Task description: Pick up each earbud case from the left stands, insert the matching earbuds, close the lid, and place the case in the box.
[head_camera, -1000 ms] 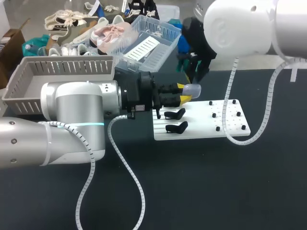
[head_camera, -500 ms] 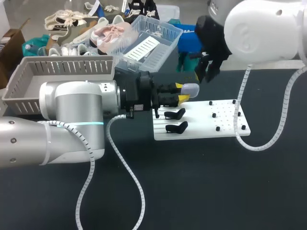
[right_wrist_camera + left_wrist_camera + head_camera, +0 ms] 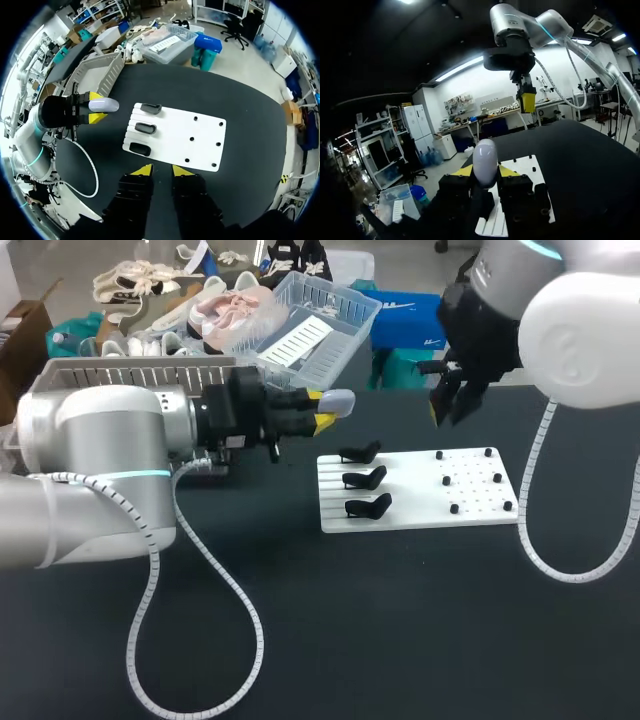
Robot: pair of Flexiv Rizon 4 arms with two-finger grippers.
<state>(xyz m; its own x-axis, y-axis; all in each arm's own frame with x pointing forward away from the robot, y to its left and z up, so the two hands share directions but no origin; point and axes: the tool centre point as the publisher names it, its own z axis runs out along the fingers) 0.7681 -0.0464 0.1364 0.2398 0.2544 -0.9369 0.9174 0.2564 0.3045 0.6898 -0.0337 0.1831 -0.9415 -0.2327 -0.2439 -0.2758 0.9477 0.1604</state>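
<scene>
The left gripper [image 3: 320, 410] is closed on the earbud case [image 3: 337, 402]. Both yellow-tipped fingers [image 3: 463, 171] press the case from opposite sides, and its rounded pale end projects ahead of the tips. The case is held horizontally above the dark surface [image 3: 400, 620], between the grey slotted box [image 3: 130, 375] and the white board [image 3: 420, 505], apart from both.

Three black stands [image 3: 365, 478] sit in a row along the board's left part. Small black pegs [image 3: 470, 480] dot its right part.

The right gripper [image 3: 450, 408] hangs above the surface near the board's far right corner. Its fingers are slightly apart and hold nothing.
</scene>
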